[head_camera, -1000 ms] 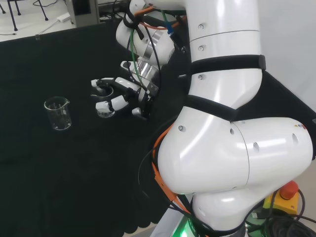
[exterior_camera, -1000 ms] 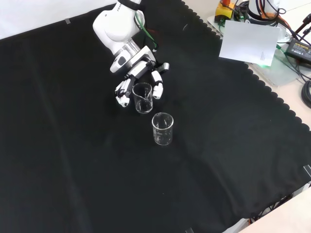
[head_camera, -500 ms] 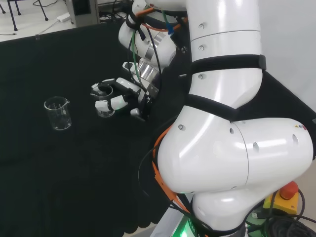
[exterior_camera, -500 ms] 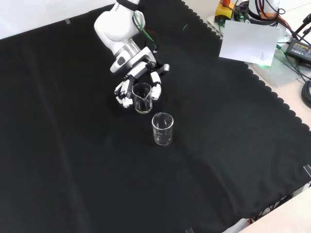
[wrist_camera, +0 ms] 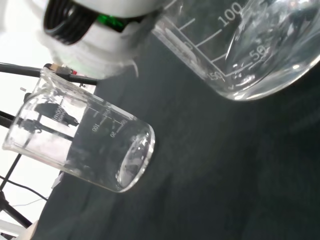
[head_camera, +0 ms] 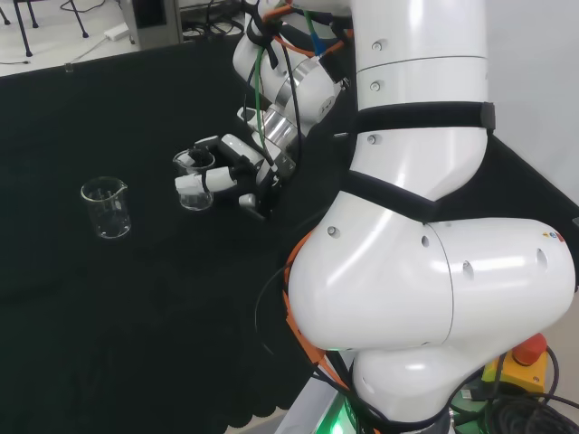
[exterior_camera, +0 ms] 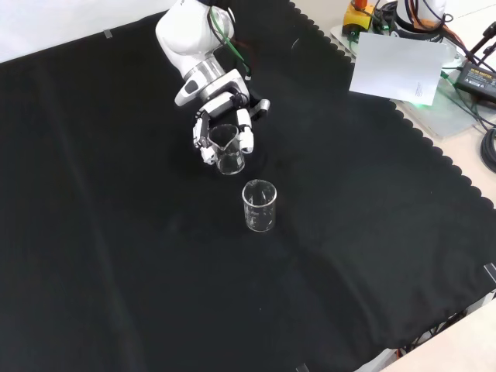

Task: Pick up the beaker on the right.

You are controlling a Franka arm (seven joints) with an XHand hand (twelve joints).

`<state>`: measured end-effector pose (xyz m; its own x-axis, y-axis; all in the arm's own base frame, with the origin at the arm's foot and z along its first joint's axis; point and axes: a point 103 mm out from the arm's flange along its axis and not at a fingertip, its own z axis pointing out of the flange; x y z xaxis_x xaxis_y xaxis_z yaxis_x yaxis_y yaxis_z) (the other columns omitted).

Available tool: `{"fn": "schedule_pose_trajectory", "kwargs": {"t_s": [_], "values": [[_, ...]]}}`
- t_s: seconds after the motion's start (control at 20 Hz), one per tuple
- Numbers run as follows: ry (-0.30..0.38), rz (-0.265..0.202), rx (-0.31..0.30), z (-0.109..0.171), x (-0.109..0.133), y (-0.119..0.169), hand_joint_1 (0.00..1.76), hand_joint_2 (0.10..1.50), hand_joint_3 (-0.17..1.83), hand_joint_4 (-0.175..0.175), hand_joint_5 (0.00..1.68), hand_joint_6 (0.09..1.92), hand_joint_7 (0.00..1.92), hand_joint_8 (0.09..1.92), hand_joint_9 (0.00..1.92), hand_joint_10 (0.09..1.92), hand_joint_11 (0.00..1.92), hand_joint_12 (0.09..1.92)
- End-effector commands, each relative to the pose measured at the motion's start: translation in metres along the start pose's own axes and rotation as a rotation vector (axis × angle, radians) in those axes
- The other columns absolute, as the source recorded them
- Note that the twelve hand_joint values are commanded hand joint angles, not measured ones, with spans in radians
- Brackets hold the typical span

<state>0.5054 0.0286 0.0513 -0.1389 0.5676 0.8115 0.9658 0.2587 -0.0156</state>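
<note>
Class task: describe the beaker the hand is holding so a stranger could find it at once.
Follow the white arm down to its hand over the black cloth. The held beaker sits inside the curled fingers; the other beaker stands alone, untouched.

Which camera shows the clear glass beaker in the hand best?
Front view: the clear glass beaker shows whole between the fingers. Head view, the hand partly covers it; wrist view shows its base.

Held beaker (exterior_camera: 227, 150) probably behind other beaker (exterior_camera: 259, 205).
</note>
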Motion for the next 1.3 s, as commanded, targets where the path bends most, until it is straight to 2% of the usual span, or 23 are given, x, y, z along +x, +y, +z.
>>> {"fn": "schedule_pose_trajectory", "kwargs": {"t_s": [0.05, 0.3, 0.5, 0.65, 0.9, 1.3], "values": [[-0.129, -0.092, -0.039, -0.019, 0.026, 0.000, 1.15, 0.92, 0.19, -0.007, 1.23, 0.62, 1.51, 0.20, 1.46, 0.20, 1.10, 0.88], [-0.226, -0.132, -0.034, -0.031, 0.038, -0.003, 1.15, 0.90, 0.23, -0.004, 1.24, 0.61, 1.56, 0.17, 1.49, 0.19, 1.13, 0.85], [-0.283, -0.136, -0.011, -0.036, 0.047, -0.006, 1.15, 0.87, 0.26, 0.014, 1.26, 0.59, 1.59, 0.15, 1.51, 0.18, 1.14, 0.85], [-0.327, -0.141, 0.018, -0.035, 0.057, -0.009, 1.15, 0.81, 0.37, 0.034, 1.27, 0.59, 1.62, 0.11, 1.52, 0.15, 1.16, 0.84], [-0.438, -0.100, 0.062, -0.023, 0.077, -0.011, 1.14, 0.76, 0.47, 0.067, 1.26, 0.62, 1.65, 0.09, 1.55, 0.13, 1.16, 0.85], [-0.513, -0.054, 0.120, -0.015, 0.100, -0.007, 1.14, 0.73, 0.54, 0.088, 1.27, 0.64, 1.67, 0.09, 1.58, 0.13, 1.18, 0.86]]}}
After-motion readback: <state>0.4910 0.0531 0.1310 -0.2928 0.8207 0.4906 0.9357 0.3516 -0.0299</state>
